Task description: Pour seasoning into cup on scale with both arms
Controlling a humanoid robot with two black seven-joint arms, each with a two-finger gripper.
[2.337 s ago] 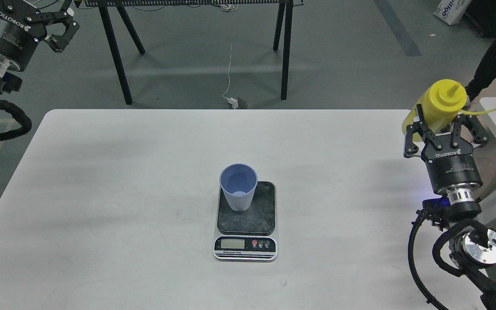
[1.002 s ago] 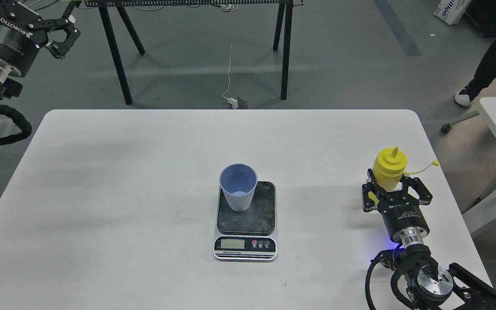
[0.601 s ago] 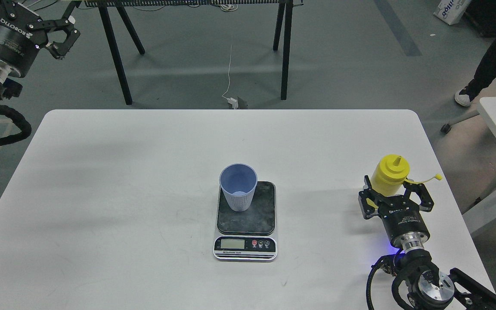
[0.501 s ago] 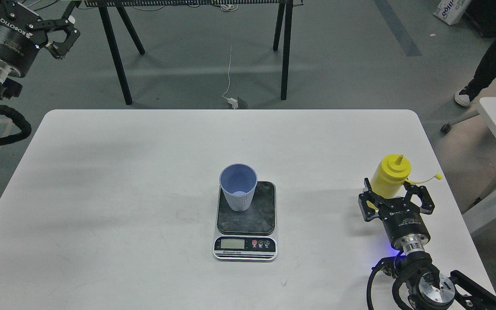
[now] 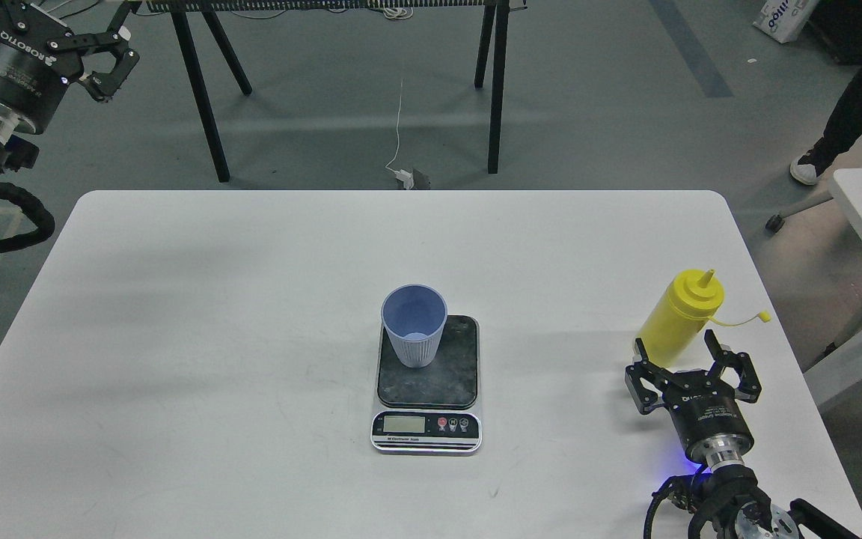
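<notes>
One yellow seasoning bottle [image 5: 679,318] stands near the right edge of the white table [image 5: 251,314]. It has a pointed tip, and its small cap [image 5: 762,318] hangs out to the right on a thin strap. It is taller than the cup.

The light-blue cup [image 5: 414,325] has thin lines down its side. It stands on the back left part of the scale [image 5: 428,385], in the middle of the table. The scale has a dark top, a small screen and three little buttons in front. The cup and the bottle are well apart, with bare table between them.

The right gripper [image 5: 691,358] sits just in front of the bottle. Its fingers are spread wide and hold nothing. The left gripper [image 5: 105,52] is up at the far left, off the table, fingers apart and empty.
</notes>
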